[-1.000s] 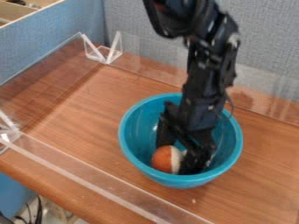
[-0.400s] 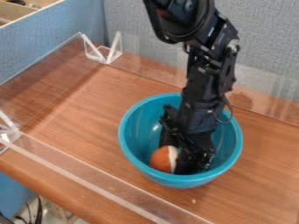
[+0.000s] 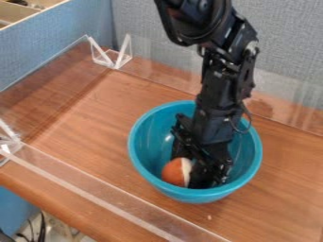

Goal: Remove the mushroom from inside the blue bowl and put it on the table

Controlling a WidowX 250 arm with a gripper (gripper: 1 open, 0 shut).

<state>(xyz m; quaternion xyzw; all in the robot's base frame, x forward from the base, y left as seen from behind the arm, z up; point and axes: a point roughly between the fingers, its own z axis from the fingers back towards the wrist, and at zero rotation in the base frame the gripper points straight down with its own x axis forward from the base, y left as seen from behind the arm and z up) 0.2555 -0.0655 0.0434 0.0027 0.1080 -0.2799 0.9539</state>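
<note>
There is only one view, and it looks down at the counter from the front.

The blue bowl sits in the lower middle of the picture, on the brown wood. A black robot arm comes down from the top of the picture and reaches into the bowl. Its end effector is low inside the bowl, near the bottom.

The mushroom is in the bowl too, at the lower left of the bowl's inside. You can see its orange cap and its white stem. It is right against the left side of the end effector.

The end effector is partly closed. It looks like it is pinching the mushroom, but the dark fingers hide the exact spot where they meet it.

So the task is partway through. The arm has reached in and closed, and that part looks done. The mushroom is not lifted yet. It has to come up over the bowl's rim, move to a bare place on the wood, and be set down there.
</note>
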